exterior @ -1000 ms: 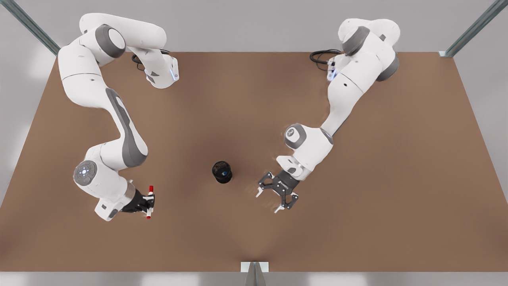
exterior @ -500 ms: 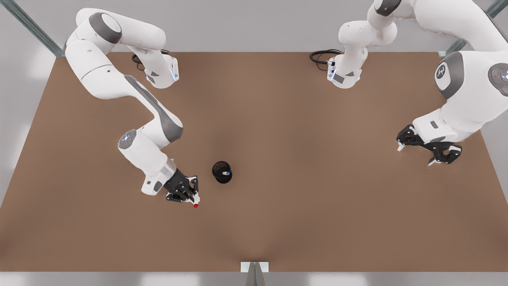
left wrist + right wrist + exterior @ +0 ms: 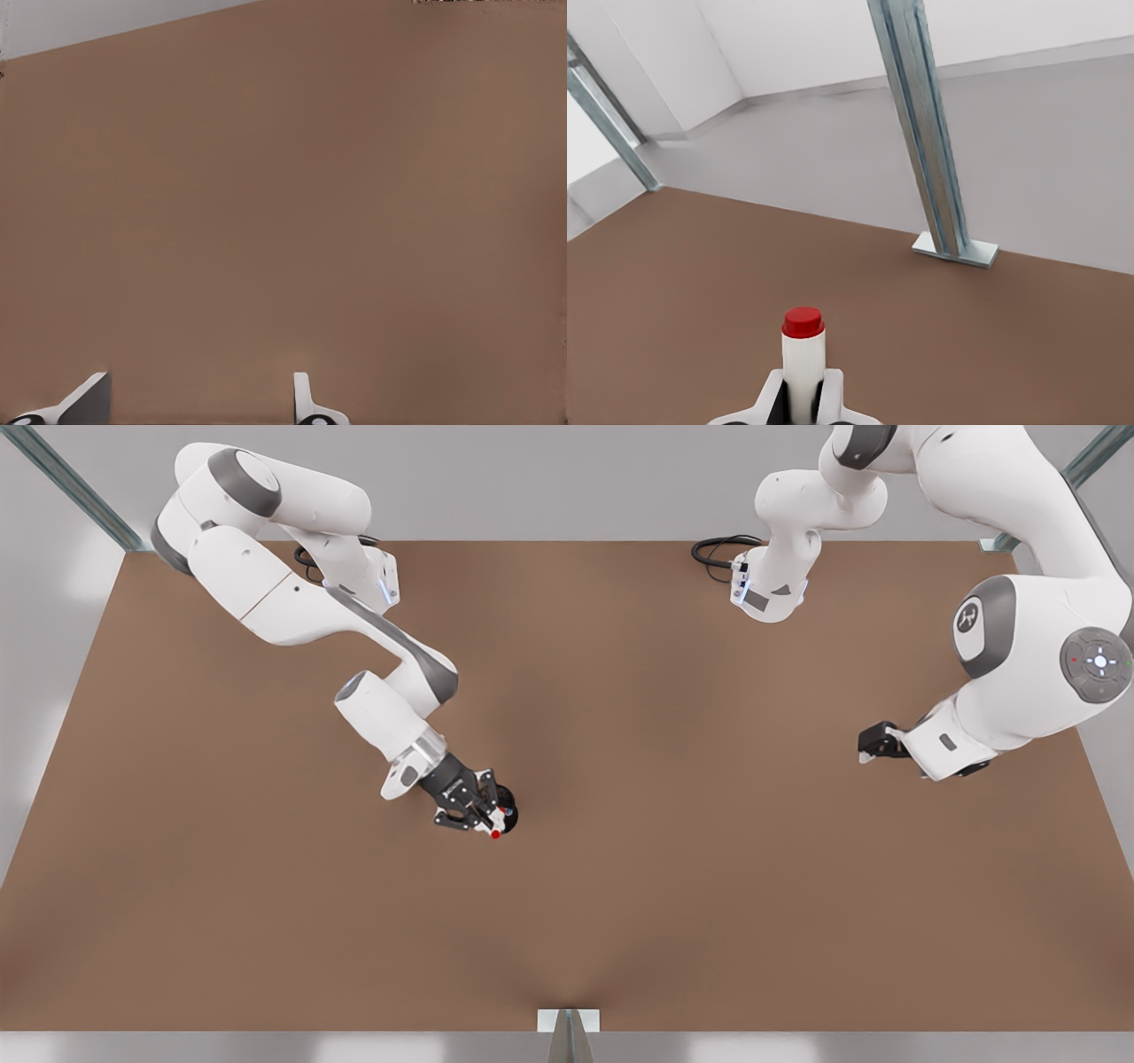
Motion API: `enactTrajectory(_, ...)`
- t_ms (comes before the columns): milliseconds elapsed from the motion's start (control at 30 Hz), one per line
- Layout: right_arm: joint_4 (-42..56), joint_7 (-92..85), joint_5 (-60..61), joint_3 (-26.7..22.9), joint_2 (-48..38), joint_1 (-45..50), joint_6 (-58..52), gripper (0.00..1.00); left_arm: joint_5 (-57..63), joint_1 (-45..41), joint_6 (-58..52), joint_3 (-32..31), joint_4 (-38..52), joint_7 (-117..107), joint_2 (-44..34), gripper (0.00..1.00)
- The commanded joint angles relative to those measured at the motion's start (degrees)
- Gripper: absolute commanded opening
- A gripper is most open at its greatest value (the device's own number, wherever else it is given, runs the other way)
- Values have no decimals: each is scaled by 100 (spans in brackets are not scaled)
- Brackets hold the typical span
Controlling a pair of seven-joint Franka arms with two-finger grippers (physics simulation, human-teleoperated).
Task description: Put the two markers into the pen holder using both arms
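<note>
Red marker (image 3: 496, 833), held upright in the closed right end effector (image 3: 485, 821), is now over the pen holder (image 3: 508, 802) at mid-surface; 0.5 s ago it was short of the holder, toward front view's left. Left end effector (image 3: 877, 742), fingers (image 3: 303, 394) apart w/ nothing between, now sits tucked under its wrist near front view's right edge of the surface (image 3: 673, 886).

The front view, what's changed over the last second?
The right gripper, gripping the red marker, carried it from the front view's left to above the pen holder. The left gripper drew back from the holder toward the front view's right. The holder stayed put.
</note>
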Motion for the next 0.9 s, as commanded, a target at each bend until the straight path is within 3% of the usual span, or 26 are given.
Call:
enactTrajectory(0, -29, 196, 17, 2, -7, 44, 810, 22, 1, 1, 2, 1, 3, -1412, 33, 100)
enactTrajectory(200, 14, 90, -1231, -727, -24, 325, 801, 22, 1, 1, 116, -8, 3, -1403, 68, 100)
enactTrajectory(767, -38, 90, -1328, -1052, -130, 686, 801, 22, -8, 1, 125, 1, -15, -1403, 77, 100)
enactTrajectory(867, -38, 73, -1785, -1219, -165, 712, 801, 22, -8, -52, 125, -8, -15, -1403, 77, 100)
